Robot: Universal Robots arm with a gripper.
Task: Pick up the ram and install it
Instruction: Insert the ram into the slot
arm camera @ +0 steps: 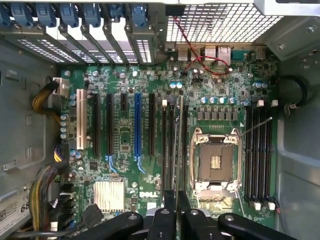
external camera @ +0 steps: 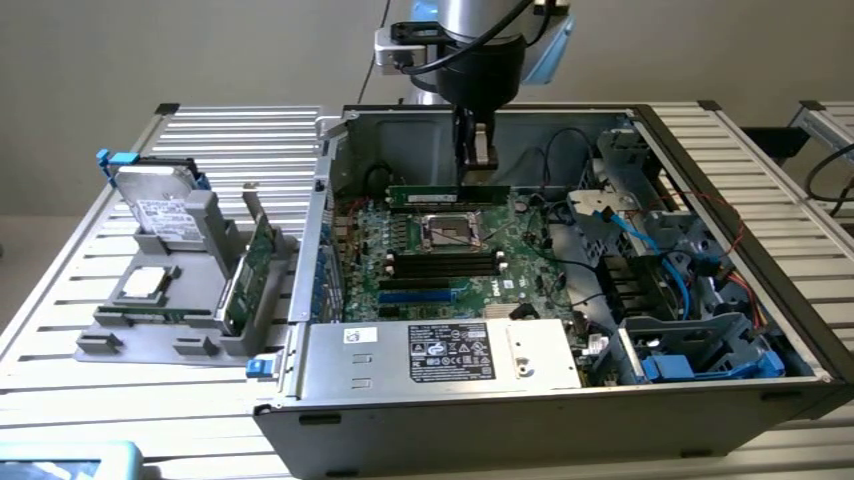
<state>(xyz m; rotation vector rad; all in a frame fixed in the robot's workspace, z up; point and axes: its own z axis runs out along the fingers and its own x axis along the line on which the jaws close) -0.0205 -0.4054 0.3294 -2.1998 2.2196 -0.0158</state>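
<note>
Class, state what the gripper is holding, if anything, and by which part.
The gripper is shut on the ram, pinching its upper long edge nearer to one end, with the stick hanging level above the motherboard.

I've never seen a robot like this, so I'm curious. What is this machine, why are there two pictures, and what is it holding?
It is a robot arm reaching down into an open computer case. One picture comes from a camera standing off to the side. The other comes from a camera on the robot's wrist, looking down at the green motherboard inside the case. The arm's pinching part, called the end effector, is shut on the ram, a thin green memory stick. It holds the ram over the motherboard's long slots. The case stands on a slatted metal table. Beside the case, on the exterior view's left, a grey holder carries a hard drive and a green card.
</note>
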